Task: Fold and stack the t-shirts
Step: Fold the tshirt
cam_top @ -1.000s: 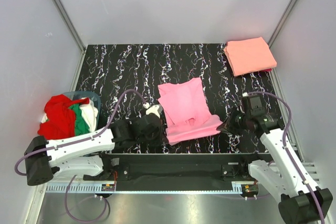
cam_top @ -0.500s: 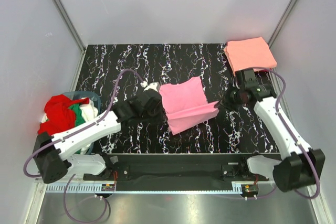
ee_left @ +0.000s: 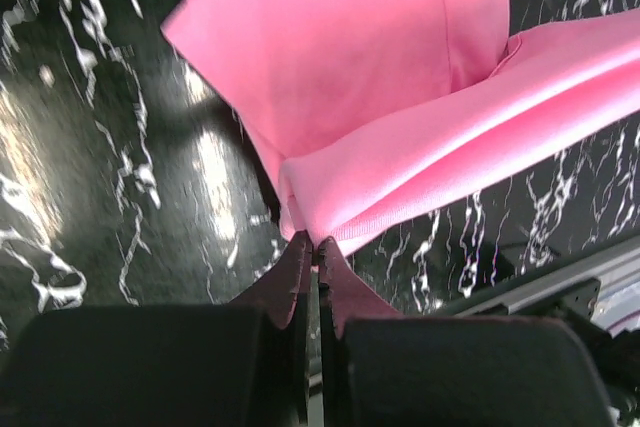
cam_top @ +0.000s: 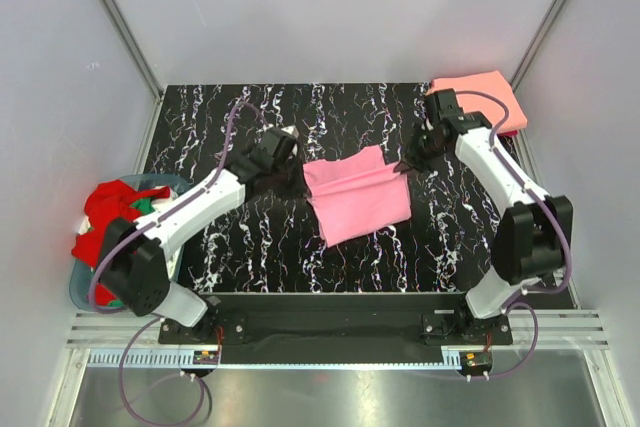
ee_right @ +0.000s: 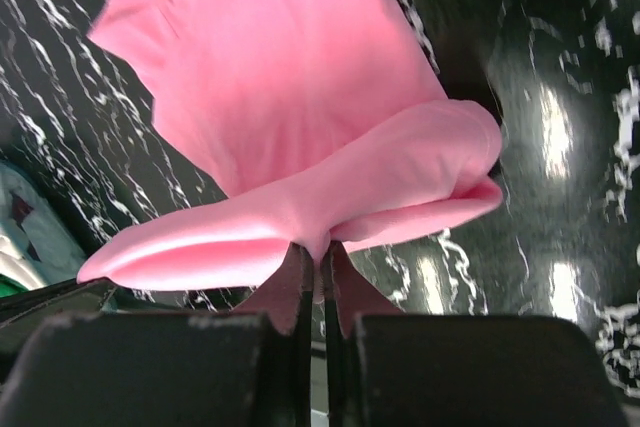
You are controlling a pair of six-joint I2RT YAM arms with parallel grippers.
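Observation:
The bubblegum pink t-shirt [cam_top: 357,197] lies on the black marbled table [cam_top: 250,127], its near edge lifted and carried over toward the far side. My left gripper [cam_top: 297,175] is shut on its left end, seen up close in the left wrist view [ee_left: 316,244]. My right gripper [cam_top: 403,164] is shut on its right end, seen in the right wrist view [ee_right: 322,250]. The pink cloth [ee_left: 400,77] [ee_right: 290,137] hangs doubled from both. A folded salmon-orange t-shirt [cam_top: 490,92] lies at the far right corner. Red [cam_top: 110,212], green and white shirts fill the basket.
The rectangular blue-grey basket [cam_top: 85,287] stands off the table's left edge. Grey walls close in the back and sides. A metal rail runs along the near edge [cam_top: 330,322].
Both arms have swung from the near edge toward the far side, carrying the pink shirt's near edge up and over the rest of it. Both grippers stay shut on it.

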